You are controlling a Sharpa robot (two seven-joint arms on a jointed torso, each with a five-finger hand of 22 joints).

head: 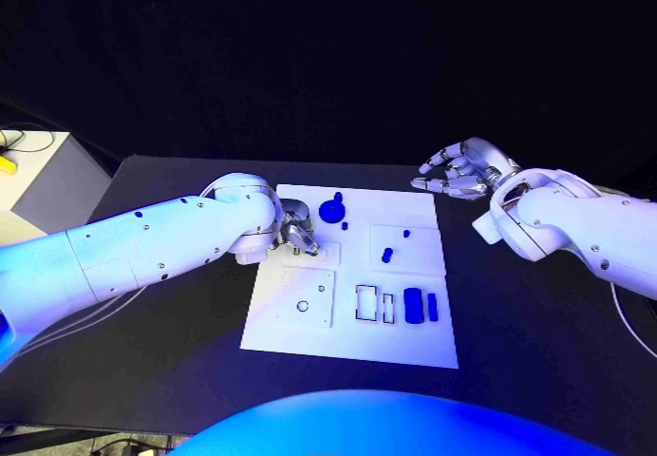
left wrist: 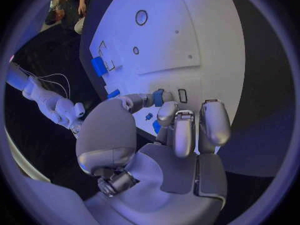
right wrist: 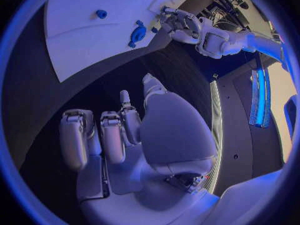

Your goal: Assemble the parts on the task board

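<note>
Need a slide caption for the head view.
Left hand over the white task board near a round blue part; right hand hovers off its far corner, holding nothing.

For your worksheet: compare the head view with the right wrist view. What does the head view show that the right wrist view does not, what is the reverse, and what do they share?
Head view, not right wrist view: the task board's near edge and the small dark ring by it.
Right wrist view, not head view: the palm side of the right hand, with nothing in it and the fingers apart.
Both: the round blue part, the left hand over the board beside it, and the black table.
</note>
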